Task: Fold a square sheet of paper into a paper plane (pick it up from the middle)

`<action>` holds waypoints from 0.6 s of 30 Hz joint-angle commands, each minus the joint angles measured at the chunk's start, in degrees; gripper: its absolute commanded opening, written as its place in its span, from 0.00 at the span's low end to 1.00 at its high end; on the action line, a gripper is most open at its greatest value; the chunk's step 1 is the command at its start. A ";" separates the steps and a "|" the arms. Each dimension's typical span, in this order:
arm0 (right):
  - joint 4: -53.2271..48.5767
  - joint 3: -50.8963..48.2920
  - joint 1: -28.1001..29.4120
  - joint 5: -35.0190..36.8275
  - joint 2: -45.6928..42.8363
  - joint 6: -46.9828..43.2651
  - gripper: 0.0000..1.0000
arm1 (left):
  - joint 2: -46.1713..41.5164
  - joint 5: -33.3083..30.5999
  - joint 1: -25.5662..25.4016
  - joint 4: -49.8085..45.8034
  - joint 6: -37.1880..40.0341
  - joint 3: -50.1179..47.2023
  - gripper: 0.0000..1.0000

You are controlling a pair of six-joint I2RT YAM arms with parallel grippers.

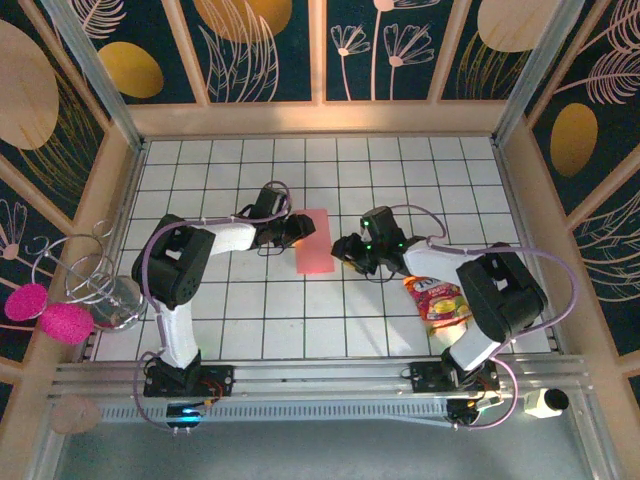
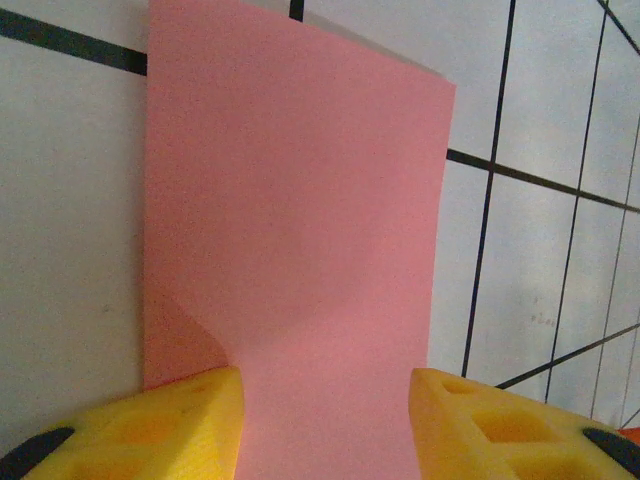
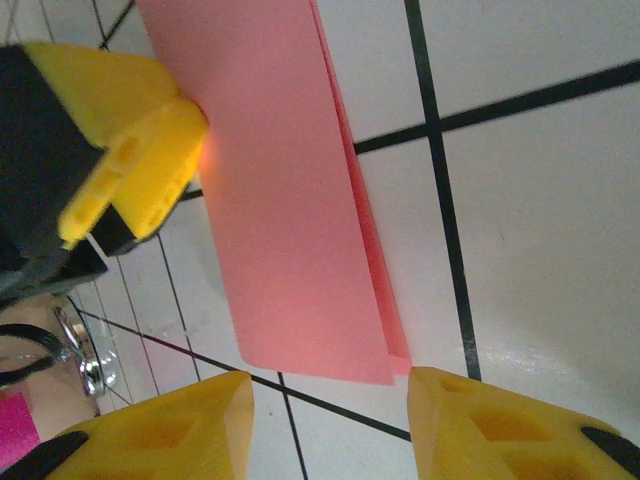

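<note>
The pink paper lies in the middle of the white table. It is folded in half into a long strip. The left gripper is at the strip's left side and the right gripper is at its right side.

On the left wrist, the yellow fingers stand partly apart. The paper runs out of the gap between them and has a shadow on it there. They do not squeeze it.

The right gripper's fingers also stand partly apart, with nothing in them. The end of the paper is just in front of their gap. A snack bag lies farther right, away from the paper.
</note>
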 commanded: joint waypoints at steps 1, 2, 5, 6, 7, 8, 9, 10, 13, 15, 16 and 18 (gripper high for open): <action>-0.19 0.47 1.02 -1.84 1.75 0.26 0.42 | 1.48 -1.73 0.32 -1.25 -2.40 -2.36 0.47; -0.33 0.56 1.19 -2.16 2.11 0.05 0.41 | 1.37 -1.73 0.30 -1.15 -2.53 -2.61 0.47; -0.36 1.35 1.29 -3.10 3.30 -0.48 0.38 | 1.41 -1.87 0.30 -1.62 -2.32 -2.60 0.47; -0.54 1.64 1.34 -3.10 3.63 -0.61 0.38 | 1.39 -1.82 0.36 -1.73 -2.20 -2.55 0.47; -0.65 1.92 1.30 -3.02 3.92 -0.81 0.38 | 1.39 -1.82 0.39 -1.91 -2.04 -2.49 0.47; -0.63 2.10 1.38 -2.99 4.24 -0.95 0.38 | 1.36 -1.82 0.39 -1.93 -1.97 -2.46 0.47; -0.60 2.15 1.32 -2.93 4.47 -1.08 0.38 | 1.35 -1.73 0.39 -2.02 -1.87 -2.45 0.47; -0.60 2.38 1.32 -2.93 4.87 -1.25 0.38 | 1.56 -1.69 0.39 -2.04 -1.81 -2.37 0.47; -0.54 3.09 1.37 -3.27 5.85 -1.82 0.38 | 1.52 -1.17 0.41 -2.02 -1.68 -2.26 0.47; -0.03 3.34 1.34 -3.63 6.23 -2.02 0.38 | 1.52 -0.96 0.44 -1.93 -1.66 -2.27 0.47; 0.14 3.40 1.33 -3.72 6.41 -2.17 0.38 | 1.52 -0.91 0.47 -1.93 -1.68 -2.28 0.47; 0.33 3.85 1.27 -3.89 6.85 -2.37 0.38 | 1.40 -0.85 0.48 -1.93 -1.66 -2.27 0.47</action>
